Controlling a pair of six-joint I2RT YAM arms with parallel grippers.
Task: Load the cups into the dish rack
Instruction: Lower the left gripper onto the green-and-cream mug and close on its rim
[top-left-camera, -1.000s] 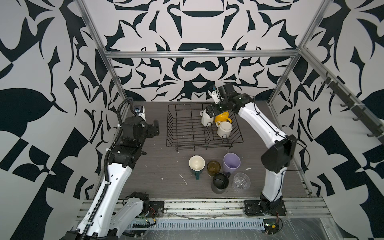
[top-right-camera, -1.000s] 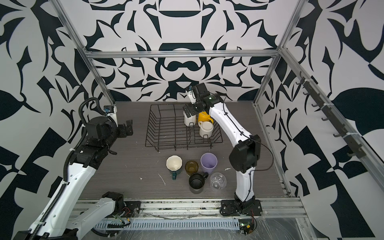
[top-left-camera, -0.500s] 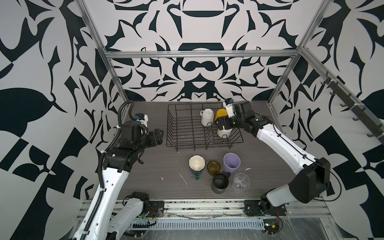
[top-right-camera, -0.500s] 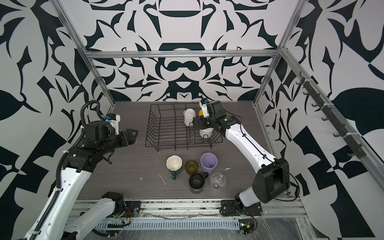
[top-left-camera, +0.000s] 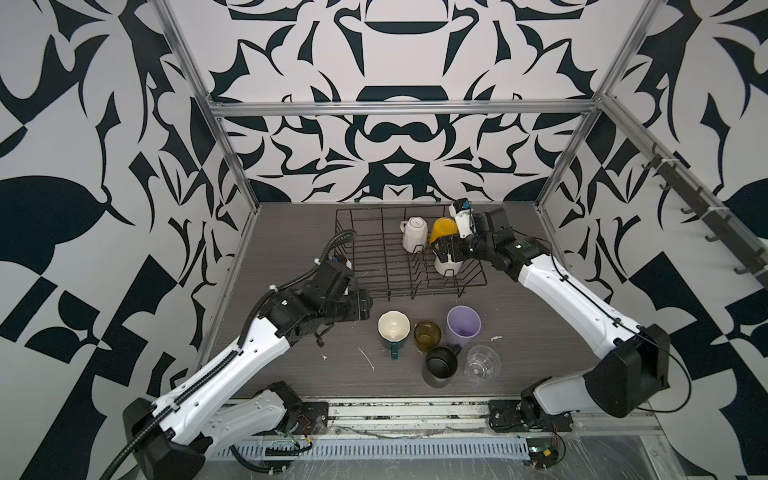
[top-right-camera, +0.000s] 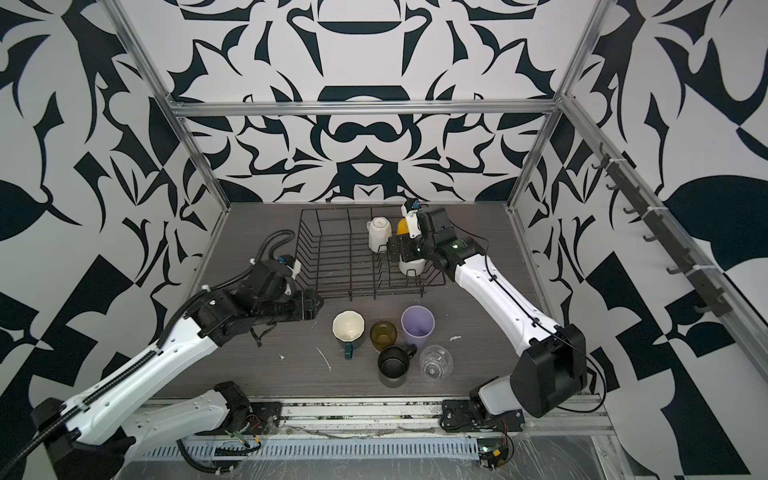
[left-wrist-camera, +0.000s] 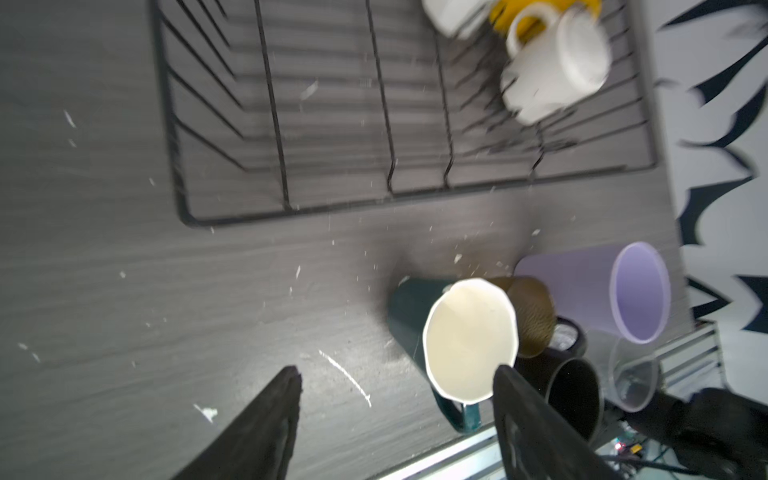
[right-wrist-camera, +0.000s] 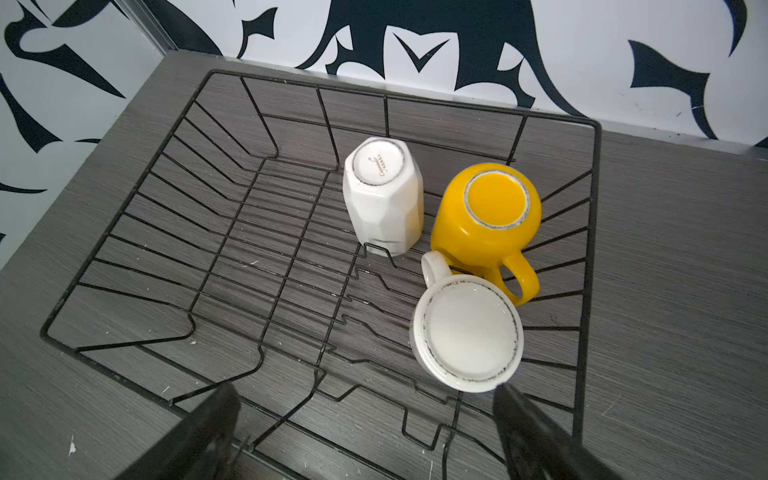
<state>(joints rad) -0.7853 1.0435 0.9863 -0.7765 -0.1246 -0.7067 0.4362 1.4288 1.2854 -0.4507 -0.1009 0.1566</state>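
1. Across both top views, you are seeing the dish rack sitting at the back of the table. Three cups are standing upside down in its right part: the cream faceted mug, the yellow mug just beside it, and the white mug nearer the front.
2. Over that rack, your right gripper is hovering close to the white mug, jaws spread wide and holding nothing.
3. Before the rack, five cups are standing upright in a tight group. The teal faceted mug, amber glass and lilac tumbler are forming a row, with the black mug and clear glass in front. Your left gripper is pointing at the teal faceted mug, near it.
4. Through the left wrist camera, which is blurring, you are watching the left gripper with its fingers standing apart and empty. One finger is overlapping the teal faceted mug; whether they are touching, you cannot tell.
5. Through the right wrist camera, the right gripper is gaping wide over the rack's near side, with the white mug just ahead of one finger.
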